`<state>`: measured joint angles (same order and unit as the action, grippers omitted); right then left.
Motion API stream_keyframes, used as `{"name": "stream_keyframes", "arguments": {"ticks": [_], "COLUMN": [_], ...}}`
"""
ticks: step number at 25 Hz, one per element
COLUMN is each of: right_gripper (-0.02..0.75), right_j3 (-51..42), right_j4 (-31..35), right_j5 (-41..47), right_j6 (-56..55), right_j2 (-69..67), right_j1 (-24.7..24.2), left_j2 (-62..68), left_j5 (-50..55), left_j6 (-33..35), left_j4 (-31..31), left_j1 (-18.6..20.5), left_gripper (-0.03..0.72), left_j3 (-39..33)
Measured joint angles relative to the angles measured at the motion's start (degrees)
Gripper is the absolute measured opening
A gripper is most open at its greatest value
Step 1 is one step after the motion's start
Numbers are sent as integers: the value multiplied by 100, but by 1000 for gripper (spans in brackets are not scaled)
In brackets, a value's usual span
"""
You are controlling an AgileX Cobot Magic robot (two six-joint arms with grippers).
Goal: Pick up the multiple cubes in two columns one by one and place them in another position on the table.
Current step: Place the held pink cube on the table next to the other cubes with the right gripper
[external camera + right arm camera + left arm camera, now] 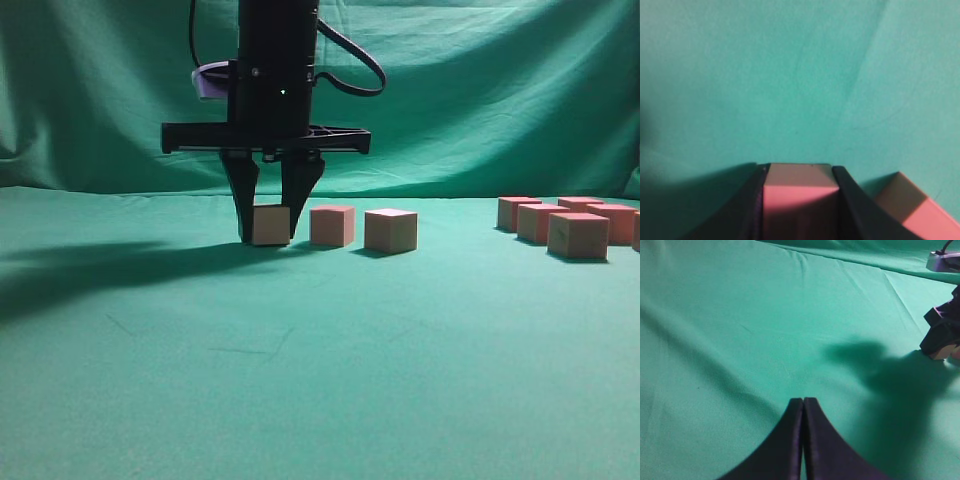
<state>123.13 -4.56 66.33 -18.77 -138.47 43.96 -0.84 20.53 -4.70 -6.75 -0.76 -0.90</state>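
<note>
- Right pincer (271, 238) clamped on the leftmost cube (270, 225), resting on green surface (300, 380).
- Left pincer (803, 402) fingers pressed together.
- Two cubes (332, 225) alongside.

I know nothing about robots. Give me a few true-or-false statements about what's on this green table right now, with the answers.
1. The right end effector has a cube between its fingers. True.
2. That cube is lifted high above the table. False: it sits at table level.
3. Two more cubes stand in a row beside it. True.
4. The left end effector is wide open. False: its fingers are pressed together.
5. A group of cubes sits far right. True.
</note>
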Motion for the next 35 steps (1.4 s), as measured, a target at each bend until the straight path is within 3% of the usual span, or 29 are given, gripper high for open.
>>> {"name": "stream_keyframes", "arguments": {"ticks": [14, 16, 17, 18, 35], "right_gripper": [265, 337, 326, 381, 375], "right_j3": [0, 0, 0, 0, 11], "right_j4": [-38, -38, -38, -38, -128], "right_j5": [-88, -123, -137, -149, -1119], "right_j6": [43, 124, 147, 147, 750], "right_j2": [0, 0, 0, 0, 0], "right_j1": [0, 0, 0, 0, 0], "left_j2": [0, 0, 0, 0, 0], "left_j5": [0, 0, 0, 0, 0], "left_j6": [0, 0, 0, 0, 0], "left_j4": [0, 0, 0, 0, 0], "left_j1": [0, 0, 0, 0, 0], "left_gripper": [0, 0, 0, 0, 0], "left_j3": [0, 0, 0, 0, 0]}}
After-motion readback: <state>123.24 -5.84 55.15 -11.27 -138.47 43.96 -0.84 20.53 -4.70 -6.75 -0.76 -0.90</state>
